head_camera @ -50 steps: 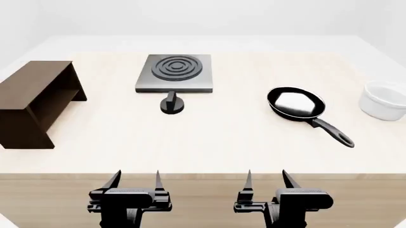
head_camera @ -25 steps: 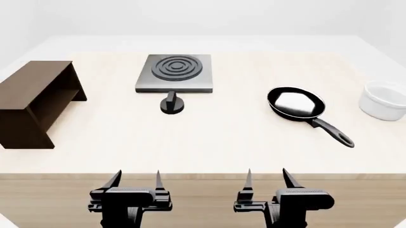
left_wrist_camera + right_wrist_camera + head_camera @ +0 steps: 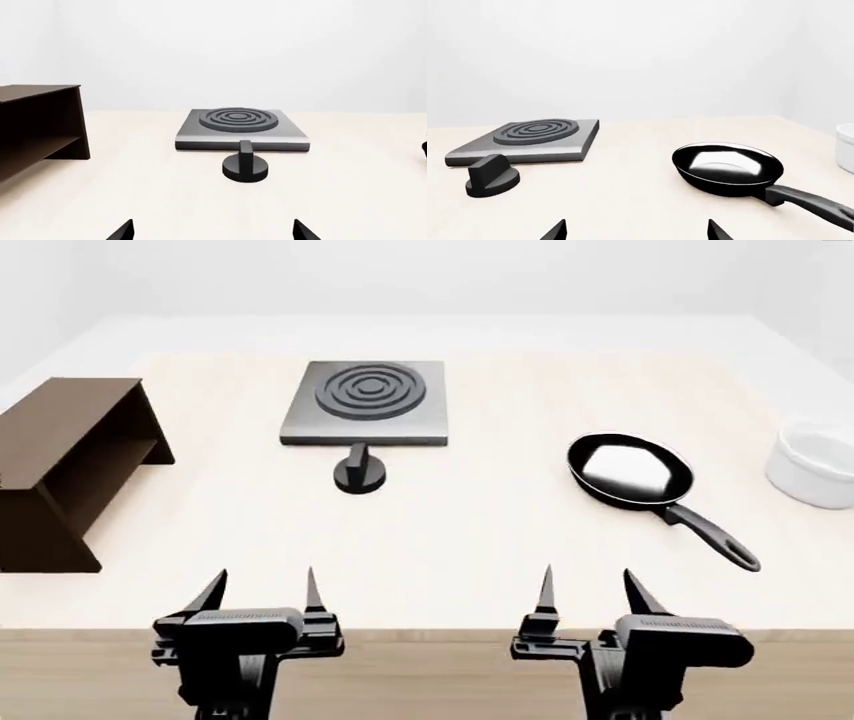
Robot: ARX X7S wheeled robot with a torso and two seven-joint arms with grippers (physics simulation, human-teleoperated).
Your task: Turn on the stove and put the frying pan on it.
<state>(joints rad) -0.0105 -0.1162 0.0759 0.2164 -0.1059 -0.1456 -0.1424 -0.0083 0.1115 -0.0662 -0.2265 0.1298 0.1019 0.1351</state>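
Two grippers sit nearest, at the table's front edge, both empty with jaws spread wide: left gripper (image 3: 260, 590) and right gripper (image 3: 587, 590). Neither touches anything.

Table (image 3: 467, 530): pale wood top, everything resting flat on it.

Head view, clock directions from table centre:
- frying pan (image 3: 630, 471) at about 3 o'clock, ahead of the right gripper and well apart from it. Glossy inside, nothing in it. Handle (image 3: 714, 535) runs back toward 5 o'clock, toward the near right edge.
- knob (image 3: 359, 472) at about 9 o'clock, a separate black disc with a raised grip bar, just in front of the stove and not touching it.
- stove (image 3: 363, 400) beyond the knob, near 12 o'clock. Burner rings dark grey, no glow that I can see, though whether a render would show heat is hard to say.
- wooden shelf (image 3: 67, 465) at 9 o'clock, white bowl (image 3: 817, 465) at far 3 o'clock. Both outside the job.

Step in hand, as I read it: the very start. Knob unturned, pan off the stove.

Next move, judged: left arm reaches forward to the knob, which lies almost straight ahead in the left wrist view (image 3: 245, 165), closes across the bar and twists. Right arm suits the pan handle, then a carry toward 11 o'clock onto the rings.
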